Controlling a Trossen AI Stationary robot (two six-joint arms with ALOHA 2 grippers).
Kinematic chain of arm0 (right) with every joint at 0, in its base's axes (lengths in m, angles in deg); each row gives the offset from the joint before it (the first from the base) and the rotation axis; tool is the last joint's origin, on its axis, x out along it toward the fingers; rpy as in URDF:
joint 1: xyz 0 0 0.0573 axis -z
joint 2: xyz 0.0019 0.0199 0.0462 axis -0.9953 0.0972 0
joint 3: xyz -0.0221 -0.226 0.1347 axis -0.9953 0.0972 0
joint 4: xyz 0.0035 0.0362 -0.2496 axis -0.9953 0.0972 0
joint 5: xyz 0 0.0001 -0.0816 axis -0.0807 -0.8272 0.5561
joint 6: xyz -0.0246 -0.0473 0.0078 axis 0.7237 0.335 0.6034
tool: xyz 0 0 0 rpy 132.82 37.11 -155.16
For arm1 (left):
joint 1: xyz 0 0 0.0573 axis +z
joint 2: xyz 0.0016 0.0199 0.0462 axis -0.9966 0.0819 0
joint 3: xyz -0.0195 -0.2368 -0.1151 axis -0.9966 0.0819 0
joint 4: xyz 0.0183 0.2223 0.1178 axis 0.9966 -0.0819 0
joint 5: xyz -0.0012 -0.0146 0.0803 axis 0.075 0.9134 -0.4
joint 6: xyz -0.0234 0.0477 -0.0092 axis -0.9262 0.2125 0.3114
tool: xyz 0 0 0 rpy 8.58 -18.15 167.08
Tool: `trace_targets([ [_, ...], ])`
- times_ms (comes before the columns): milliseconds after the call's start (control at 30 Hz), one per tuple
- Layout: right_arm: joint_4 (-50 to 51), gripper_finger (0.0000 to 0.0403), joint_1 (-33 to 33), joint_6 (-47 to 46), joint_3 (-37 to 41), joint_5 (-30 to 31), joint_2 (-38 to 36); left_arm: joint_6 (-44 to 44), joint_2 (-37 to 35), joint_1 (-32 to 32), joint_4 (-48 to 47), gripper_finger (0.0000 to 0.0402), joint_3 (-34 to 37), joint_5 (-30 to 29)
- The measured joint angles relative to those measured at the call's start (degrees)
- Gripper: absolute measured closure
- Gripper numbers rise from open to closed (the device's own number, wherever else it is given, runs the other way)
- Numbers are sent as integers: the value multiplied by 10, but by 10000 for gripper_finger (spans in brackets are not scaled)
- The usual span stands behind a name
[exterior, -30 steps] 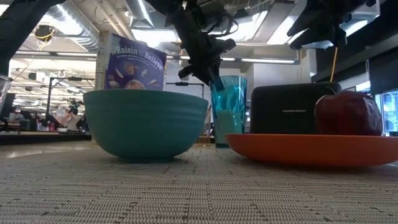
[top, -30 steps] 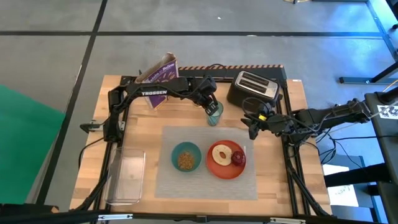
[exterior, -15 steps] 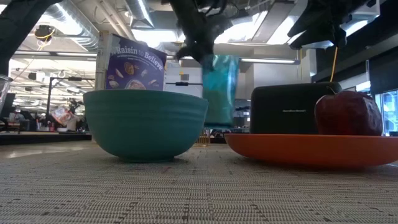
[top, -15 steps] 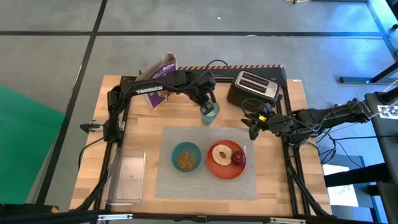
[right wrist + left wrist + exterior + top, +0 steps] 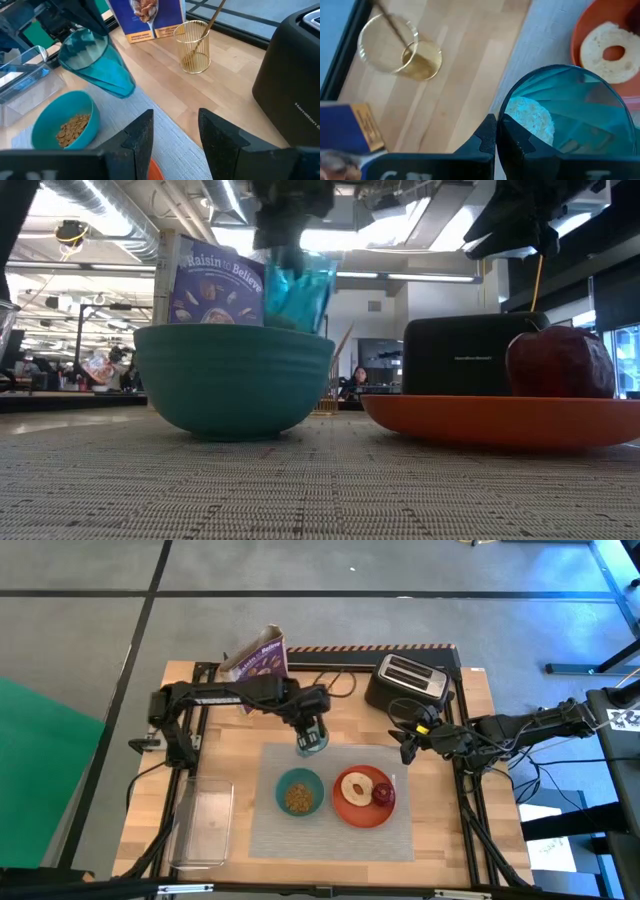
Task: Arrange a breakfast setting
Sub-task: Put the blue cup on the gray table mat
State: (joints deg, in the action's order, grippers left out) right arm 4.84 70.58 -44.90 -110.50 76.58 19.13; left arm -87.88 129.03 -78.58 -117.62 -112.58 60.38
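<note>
My left gripper (image 5: 312,730) is shut on the translucent teal cup (image 5: 313,742) and holds it in the air over the far edge of the grey placemat (image 5: 335,840), just beyond the teal bowl (image 5: 299,792), which holds cereal. The orange-red plate (image 5: 362,810) on the mat carries the bagel (image 5: 355,787) and the dark-red fruit (image 5: 383,794). The gold spoon (image 5: 215,15) stands in a gold wire holder (image 5: 194,47) on the bare wood. My right gripper (image 5: 175,135) is open and empty, right of the mat's far right corner. My left gripper (image 5: 496,142) holds the cup by its rim (image 5: 501,117), one finger inside the cup and one outside against the wall. The fingers come from above. The cup (image 5: 95,62) is lifted clear and tilted, its base slanting down below the fingers.
A black toaster (image 5: 408,682) stands at the far right and a purple cereal box (image 5: 258,658) at the far left. A clear plastic tray (image 5: 205,823) lies left of the mat. Bare wood lies between the mat and the toaster.
My left gripper has lifted the cup off the wood near the toaster and carried it toward the table's left and near side, toward the bowl. The cup, upright on the table before, now hangs tilted and clear.
</note>
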Motion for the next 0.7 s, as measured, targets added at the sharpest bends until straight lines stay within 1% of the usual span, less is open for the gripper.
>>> trace_targets([
  [133, -1, 258, 0, -1, 0, 9, 0, -41, -67, 0, 49, 398, 96, -1],
  [267, -4, 258, 0, -2, 0, 18, 0, -88, -129, -1, 106, 397, 193, 10],
  [367, -16, 258, 0, -3, 0, 40, 0, -120, -169, -8, 134, 397, 244, 9],
  [467, -67, 258, 9, 30, 0, 59, 8, -139, -193, -19, 145, 397, 283, -3],
  [500, -90, 258, 19, 49, 0, 58, 14, -142, -198, -22, 148, 397, 295, -9],
  [600, -164, 258, 56, 95, 0, 22, 43, -154, -201, -26, 160, 397, 324, -16],
  [700, -233, 258, 97, 108, 0, -17, 79, -155, -203, -26, 183, 397, 344, -15],
])
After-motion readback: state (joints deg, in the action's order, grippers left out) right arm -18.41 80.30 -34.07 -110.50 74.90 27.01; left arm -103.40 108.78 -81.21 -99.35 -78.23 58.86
